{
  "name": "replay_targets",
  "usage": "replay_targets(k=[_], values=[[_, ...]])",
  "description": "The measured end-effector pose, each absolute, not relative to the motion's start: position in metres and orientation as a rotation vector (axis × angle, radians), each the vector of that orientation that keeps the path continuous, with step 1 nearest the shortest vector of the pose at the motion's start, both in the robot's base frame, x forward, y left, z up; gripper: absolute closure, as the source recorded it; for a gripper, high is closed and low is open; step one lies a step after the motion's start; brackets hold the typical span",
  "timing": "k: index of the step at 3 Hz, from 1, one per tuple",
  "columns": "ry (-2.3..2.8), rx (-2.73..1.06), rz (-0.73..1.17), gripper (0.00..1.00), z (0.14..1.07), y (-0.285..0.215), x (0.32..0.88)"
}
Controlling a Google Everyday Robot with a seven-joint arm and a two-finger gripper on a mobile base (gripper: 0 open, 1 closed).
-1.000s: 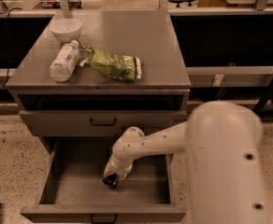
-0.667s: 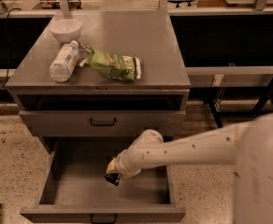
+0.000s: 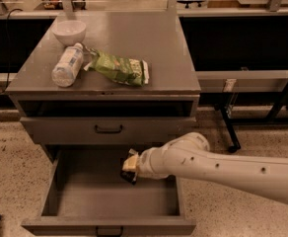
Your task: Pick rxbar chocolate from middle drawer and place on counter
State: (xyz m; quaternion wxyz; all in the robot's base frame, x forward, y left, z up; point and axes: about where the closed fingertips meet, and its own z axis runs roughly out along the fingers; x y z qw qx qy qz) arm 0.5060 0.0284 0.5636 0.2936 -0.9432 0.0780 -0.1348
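Observation:
The middle drawer [image 3: 85, 194] of the grey cabinet stands pulled open, and its floor shows bare. My gripper [image 3: 129, 169] hangs over the drawer's middle, above the floor, on the end of the white arm that reaches in from the right. It is shut on a small dark flat thing at its tip, the rxbar chocolate [image 3: 128, 177]. Most of the bar is hidden by the gripper. The counter [image 3: 134, 33] is the grey cabinet top above, well behind and above the gripper.
On the counter lie a clear plastic bottle [image 3: 67, 64] on its side, a crinkled green bag [image 3: 119, 68] and a white bowl [image 3: 69, 31] at the back left. The shallower drawer [image 3: 108, 129] above is closed. A dark metal stand [image 3: 233, 127] is at the right.
My gripper has risen from the drawer floor and shifted a little right, and the dark bar has come up with it. The arm has swung flatter across the right of the view.

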Motion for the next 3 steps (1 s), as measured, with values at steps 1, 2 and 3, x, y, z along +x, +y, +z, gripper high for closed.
replay_targets(k=[1,2,3], values=[[0.258,-2.418,-0.329,1.00,0.617,0.009,0.513],[0.194,-2.352,-0.351,1.00,0.691,-0.017,0.536],[0.015,-2.379,-0.429,1.00,0.766,-0.039,0.555]])
